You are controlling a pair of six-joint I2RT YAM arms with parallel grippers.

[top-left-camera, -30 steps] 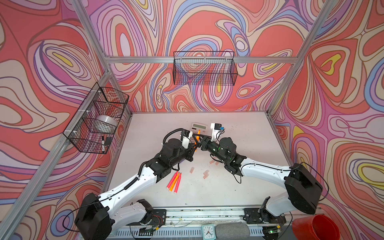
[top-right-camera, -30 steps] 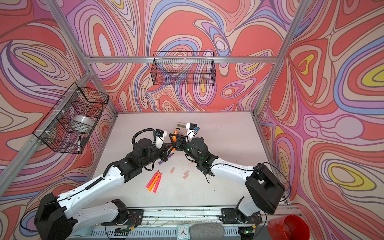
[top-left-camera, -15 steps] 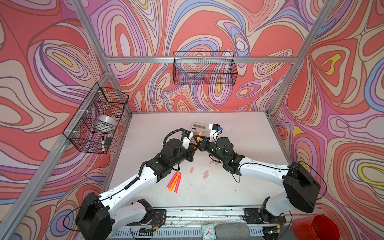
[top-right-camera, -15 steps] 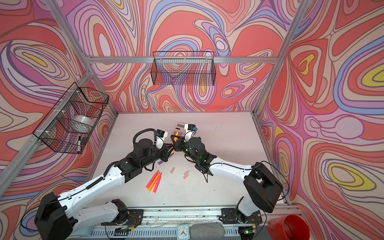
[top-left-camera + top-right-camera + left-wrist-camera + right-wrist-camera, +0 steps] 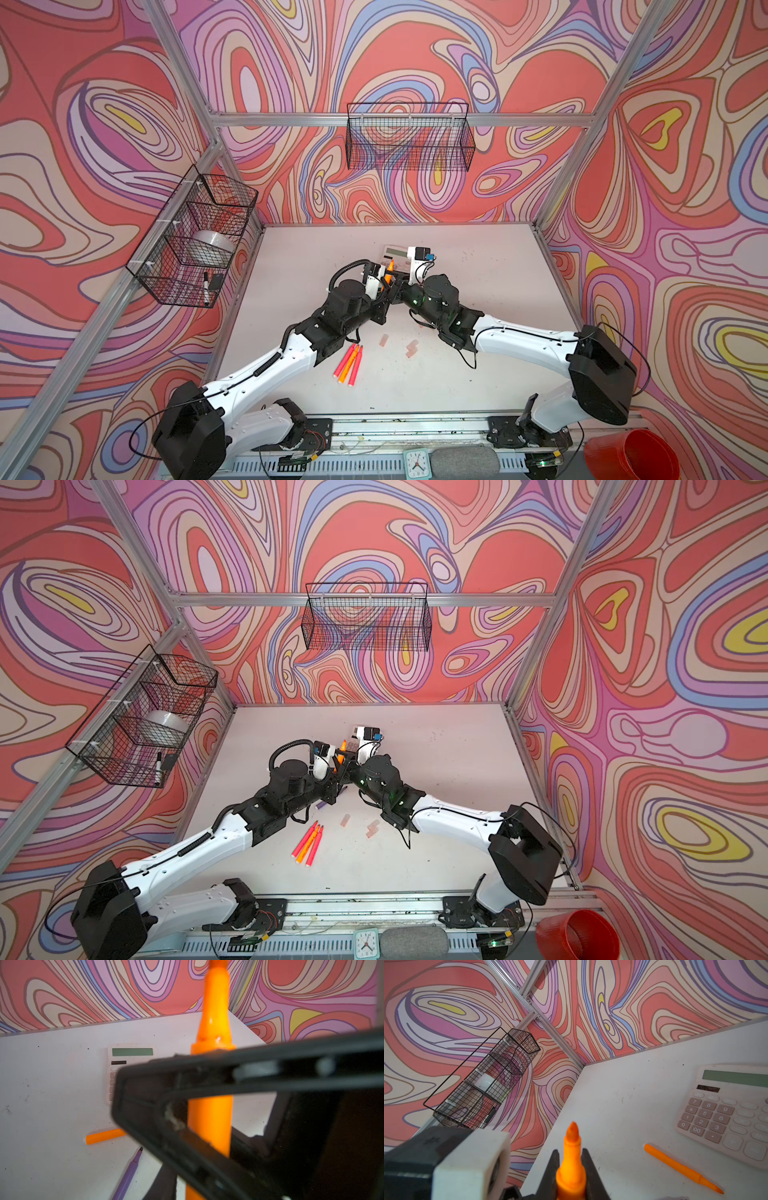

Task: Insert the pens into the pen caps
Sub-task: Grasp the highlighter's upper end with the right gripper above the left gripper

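Right gripper (image 5: 571, 1154): closed on an orange pen (image 5: 571, 1178), with the tip standing clear above the jaws. We judge this leaves the point free for a cap.
Left gripper (image 5: 383, 291): just beside the right one, at the same pen. We cannot tell whether it grips.
Pen caps (image 5: 383, 339): loose on the bench (image 5: 478, 257), below and behind both grippers, none held.
Spare pens (image 5: 349, 365): lying flat under the left arm.
Room: scuffed white bench, calculator (image 5: 726, 1109) just beyond the grippers, swirl-patterned walls (image 5: 415, 50).

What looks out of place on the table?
Nothing looks spilled or broken. The one stray is a calculator, lying beside a loose orange pen; it has no part in capping. The table carries small dark specks.
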